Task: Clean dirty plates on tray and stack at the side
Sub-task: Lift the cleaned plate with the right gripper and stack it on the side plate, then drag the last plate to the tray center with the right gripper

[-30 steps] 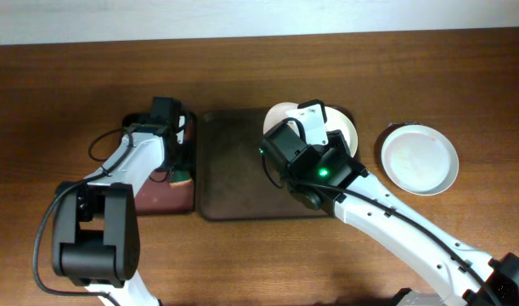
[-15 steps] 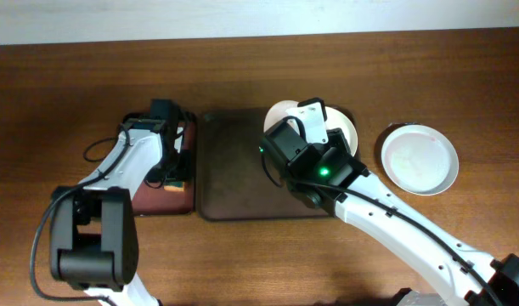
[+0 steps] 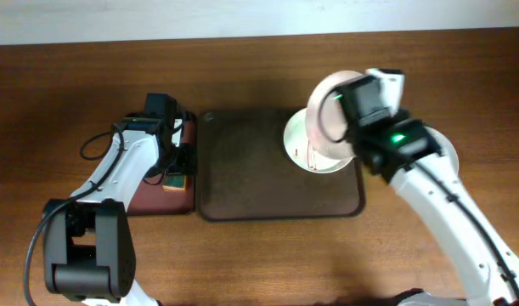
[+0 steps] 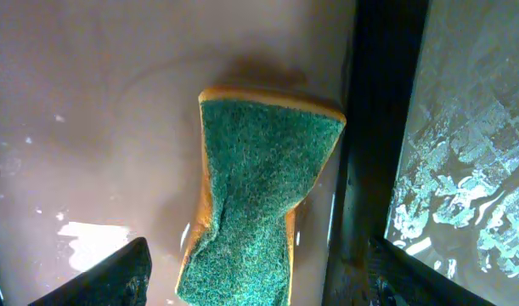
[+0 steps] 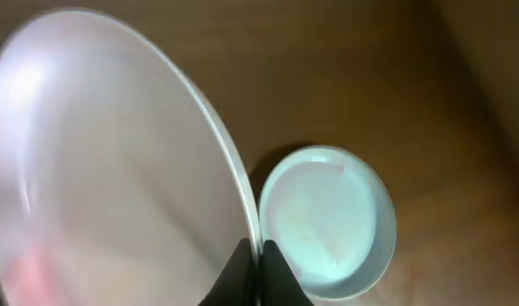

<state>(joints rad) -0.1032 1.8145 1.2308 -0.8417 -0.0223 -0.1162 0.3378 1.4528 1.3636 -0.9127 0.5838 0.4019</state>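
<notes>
sitting on tray (image 3: 242,183), one plate (image 3: 303,151)

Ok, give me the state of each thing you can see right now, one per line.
Lifted round white plate: tilted, rim pinched by right gripper.
Second white plate: flat on dark brown tray, red-streaked.
Third white plate: flat on wooden table.
Green-and-yellow sponge: lying loose on reddish-brown tray.
Left gripper: open, above sponge.

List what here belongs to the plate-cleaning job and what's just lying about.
Job: held plate in right gripper; streaked plate on dark brown tray; side plate on the table; green sponge.
Lying about: narrow reddish-brown tray, only holding the sponge.
</notes>
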